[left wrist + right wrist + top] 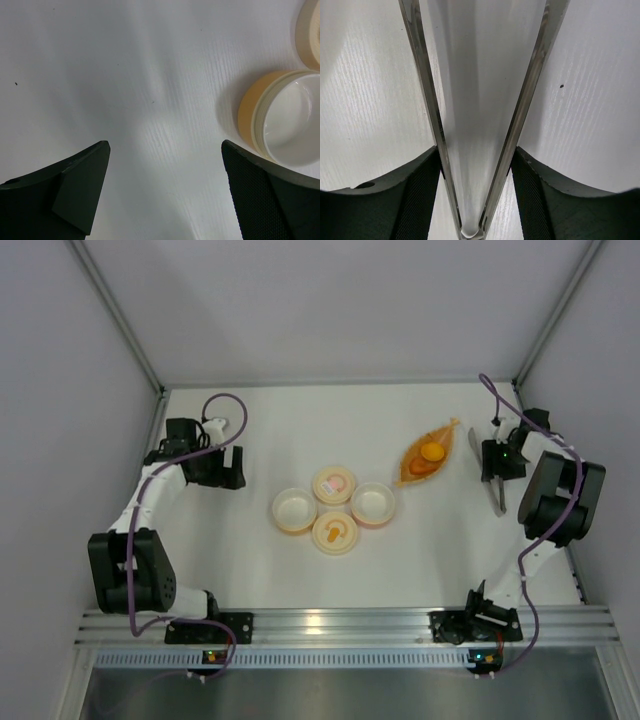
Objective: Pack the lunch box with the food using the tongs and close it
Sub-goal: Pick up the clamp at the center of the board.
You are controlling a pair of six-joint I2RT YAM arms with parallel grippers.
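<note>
The silver tongs (498, 495) lie at the far right of the table, and my right gripper (495, 465) is over them. In the right wrist view both fingers (420, 195) press the outsides of the tongs' (426, 90) two arms just above the V joint, but my right gripper (476, 155) is half open and opening. The open yellow-orange tub (294, 510) and pink tub (372, 504) stand mid-table with two cream lids (334, 484) between them. The orange ball (432, 451) and wedge (420, 467) lie in a leaf dish. My left gripper (232, 468) hangs open and holds nothing.
The orange leaf-shaped dish (425, 462) lies just left of the tongs. In the left wrist view my left gripper (164, 150) stands wide over bare table, with the yellow-orange tub (280, 120) to its right and a lid's edge (310, 30) beyond. Walls enclose the table closely.
</note>
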